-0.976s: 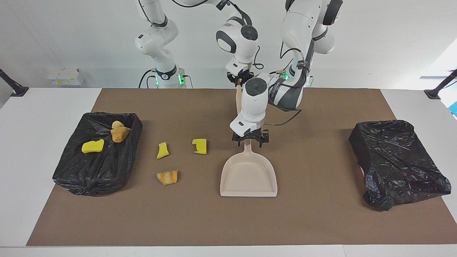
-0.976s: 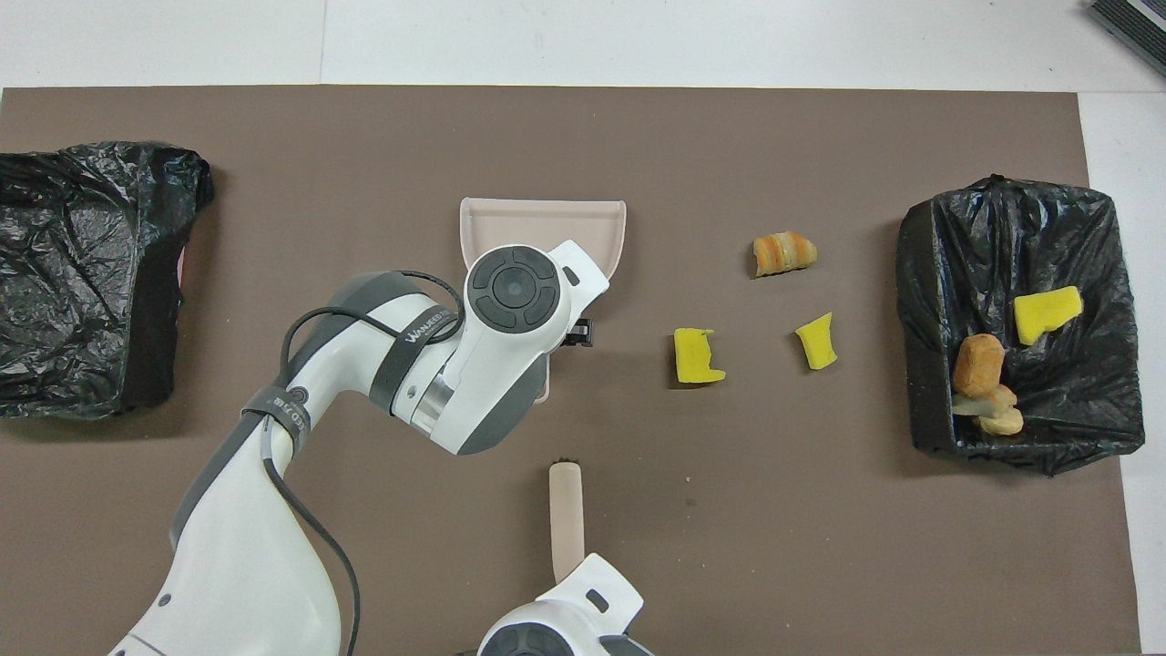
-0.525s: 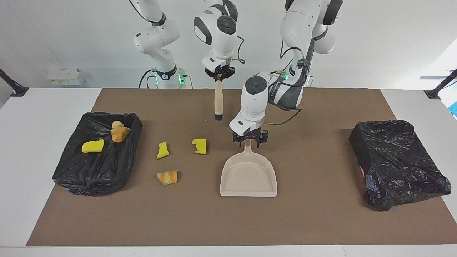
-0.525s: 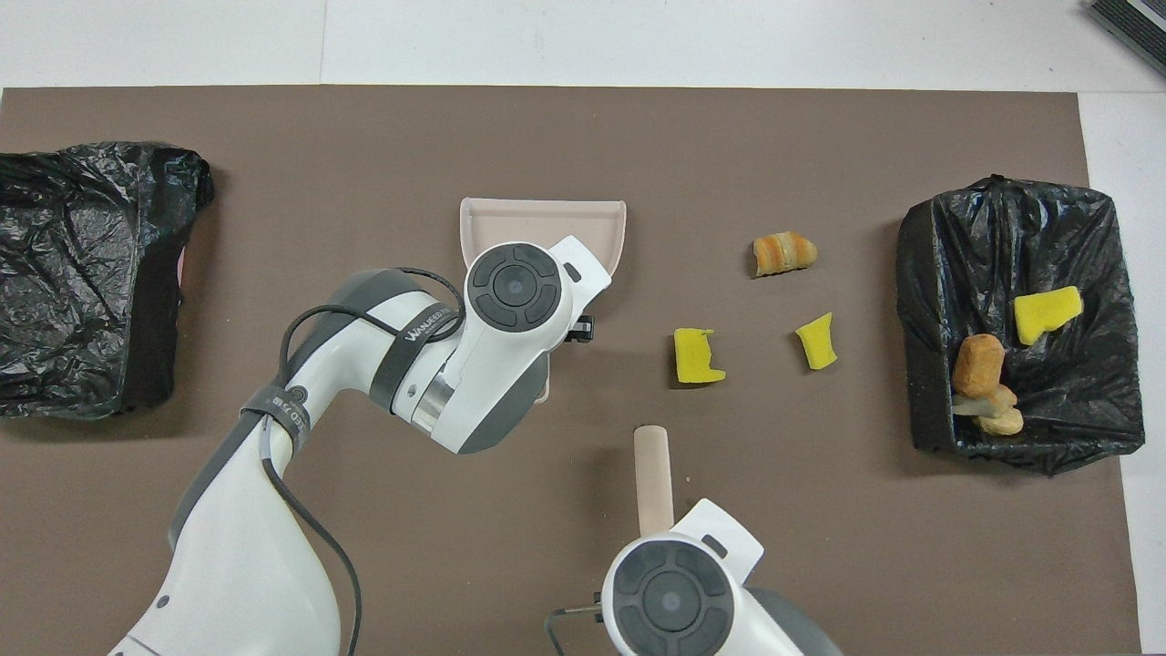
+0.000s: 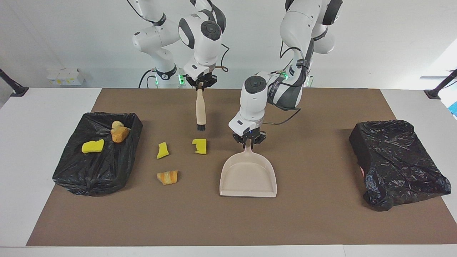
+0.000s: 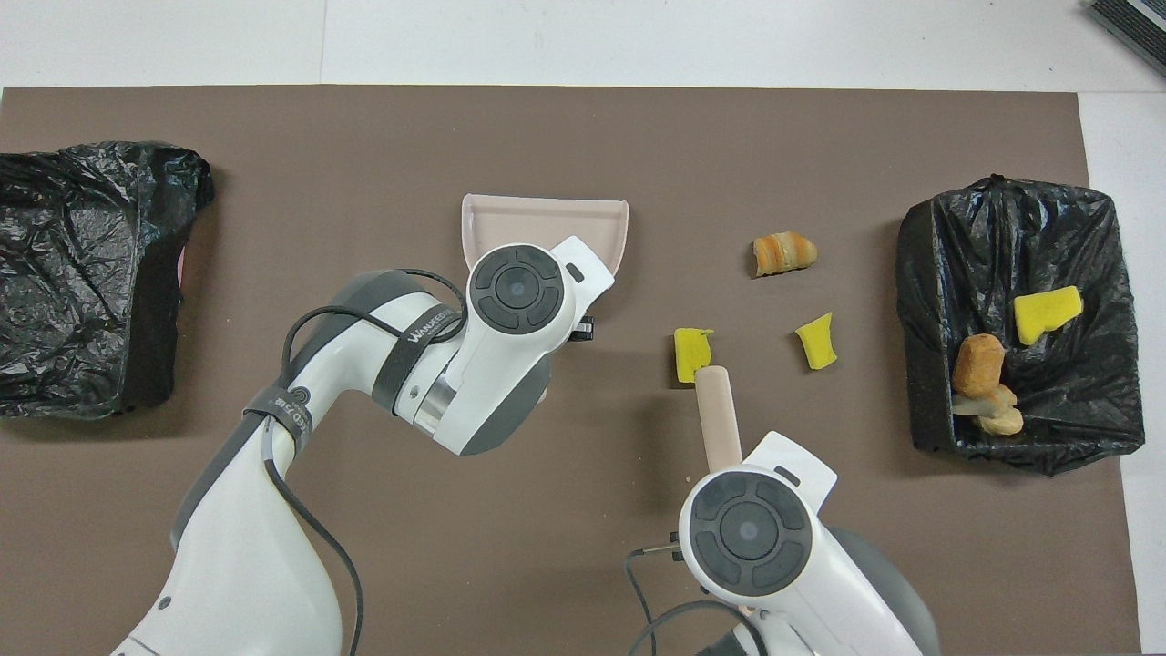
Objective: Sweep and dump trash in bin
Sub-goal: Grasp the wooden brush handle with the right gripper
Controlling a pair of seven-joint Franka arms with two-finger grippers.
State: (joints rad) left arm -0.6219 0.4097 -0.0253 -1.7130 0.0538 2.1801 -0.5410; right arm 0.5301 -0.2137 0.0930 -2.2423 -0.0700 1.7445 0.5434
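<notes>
My left gripper (image 5: 249,141) is shut on the handle of the beige dustpan (image 5: 249,176), which lies flat mid-mat, pan mouth away from the robots. My right gripper (image 5: 200,84) is shut on the beige brush (image 5: 201,109), which hangs bristles down over the mat close to a yellow scrap of trash (image 5: 200,146). Two more trash scraps lie on the mat: a yellow one (image 5: 162,150) and an orange-brown one (image 5: 167,177). The black-lined bin (image 5: 101,173) at the right arm's end holds a yellow chunk (image 5: 93,146) and brown lumps (image 5: 119,132). In the overhead view, the wrists cover both grippers.
A second black-bagged container (image 5: 396,160) sits at the left arm's end of the brown mat (image 5: 321,214). In the overhead view the dustpan (image 6: 545,219) peeks out past the left wrist, and the brush (image 6: 717,419) points at the yellow scrap (image 6: 690,349).
The right arm carried the brush sideways toward its own end, to beside the yellow scrap. The left gripper's fingers closed on the dustpan handle. The scraps stayed put.
</notes>
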